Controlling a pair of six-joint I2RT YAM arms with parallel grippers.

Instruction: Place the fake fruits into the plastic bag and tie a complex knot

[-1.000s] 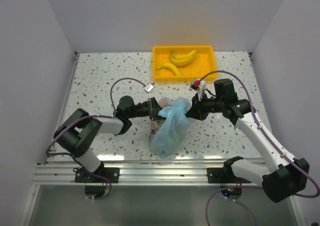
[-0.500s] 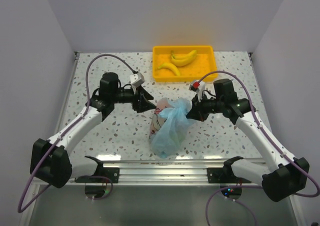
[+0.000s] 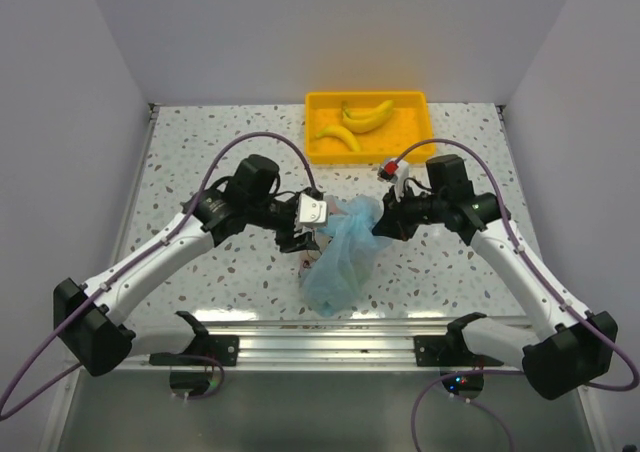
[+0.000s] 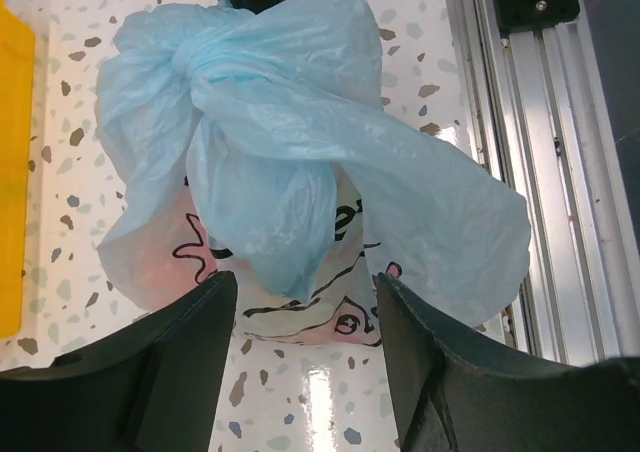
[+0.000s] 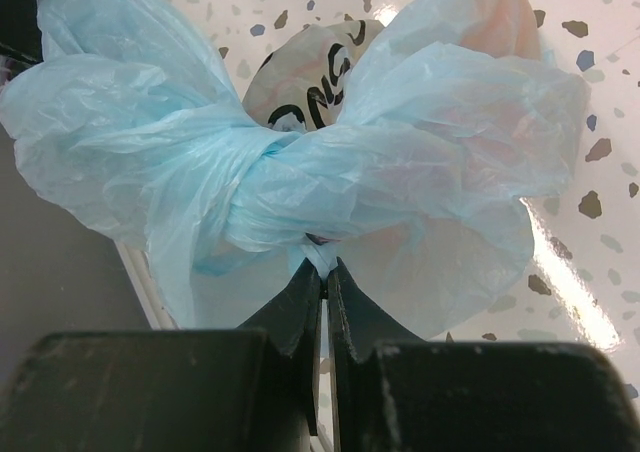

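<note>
Top external: table (image 3: pixel 190 162) carries the bag (image 3: pixel 338 262) at centre front, between both arms. Yellow tray (image 3: pixel 425 137) sits at the back with three bananas (image 3: pixel 365 119) in it. Wrist views: knot (image 5: pixel 268 184) is at the bag's top. The right tool (image 5: pixel 325 272) is clenched on film just under the knot. The left tool (image 4: pixel 300 297) is released, fingers spread, with the bag's printed side just ahead.

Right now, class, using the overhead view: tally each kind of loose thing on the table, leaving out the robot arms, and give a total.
bananas: 3
yellow tray: 1
plastic bag: 1
total: 5
</note>
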